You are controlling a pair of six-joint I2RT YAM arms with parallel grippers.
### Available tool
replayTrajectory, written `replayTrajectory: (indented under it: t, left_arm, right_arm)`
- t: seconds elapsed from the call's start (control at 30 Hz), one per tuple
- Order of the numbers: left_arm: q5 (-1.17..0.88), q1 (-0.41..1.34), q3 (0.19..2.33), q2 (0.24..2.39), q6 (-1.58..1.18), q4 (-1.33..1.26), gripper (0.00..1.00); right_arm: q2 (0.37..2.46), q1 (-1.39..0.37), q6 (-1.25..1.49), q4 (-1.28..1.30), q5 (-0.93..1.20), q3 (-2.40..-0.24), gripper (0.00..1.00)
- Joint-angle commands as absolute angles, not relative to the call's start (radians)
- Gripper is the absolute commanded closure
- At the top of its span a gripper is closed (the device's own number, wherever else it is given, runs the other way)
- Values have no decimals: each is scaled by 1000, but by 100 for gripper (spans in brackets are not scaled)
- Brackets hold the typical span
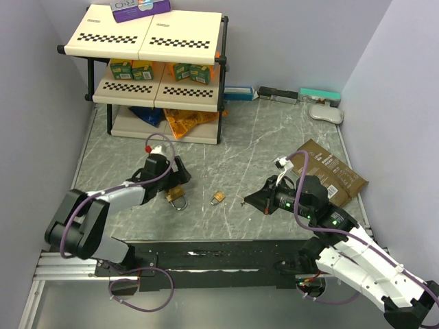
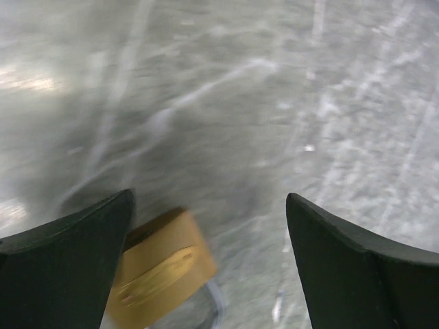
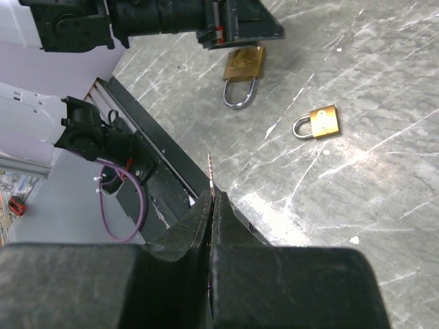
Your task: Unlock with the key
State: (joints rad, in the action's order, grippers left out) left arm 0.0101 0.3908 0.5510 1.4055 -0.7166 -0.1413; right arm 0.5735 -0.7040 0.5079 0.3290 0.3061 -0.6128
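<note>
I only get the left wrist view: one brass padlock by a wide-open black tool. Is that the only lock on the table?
Observer: No. The top view shows a smaller padlock lying right of that larger padlock.
Operator: Where is the key?
Observer: The right tool is shut on the key, a thin sliver poking from its tips.
Operator: Is it near the locks?
Observer: Apart from both, right of the smaller padlock, pointing towards it.

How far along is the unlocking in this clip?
Done: the right fingers are shut on the key. In hand: the left fingers stand open at the larger padlock, not yet closed on it. Left: the key is in neither lock; both shackles look shut, and the smaller padlock lies apart.
</note>
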Motion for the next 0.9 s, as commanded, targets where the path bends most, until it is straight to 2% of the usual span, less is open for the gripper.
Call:
replayTrajectory:
  t: [0.0, 0.17, 0.3, 0.4, 0.57, 0.87]
  left_arm:
    - [-87, 466, 612, 1472, -706, -232, 0]
    - [-3, 552, 690, 1473, -667, -184, 1]
    - [197, 554, 707, 1361, -683, -57, 1]
    - [274, 540, 671, 1269, -709, -3, 1]
    - [265, 465, 520, 1126, -791, 35, 1]
    - [172, 454, 387, 1065, -831, -44, 1]
  right_arm:
    - [571, -704, 520, 327, 285, -612, 100]
    - [566, -706, 528, 334, 284, -603, 100]
    - [560, -706, 523, 350, 281, -606, 100]
    - [555, -709, 523, 350, 278, -601, 100]
    - [561, -710, 522, 341, 282, -600, 100]
    - [572, -713, 520, 334, 287, -594, 100]
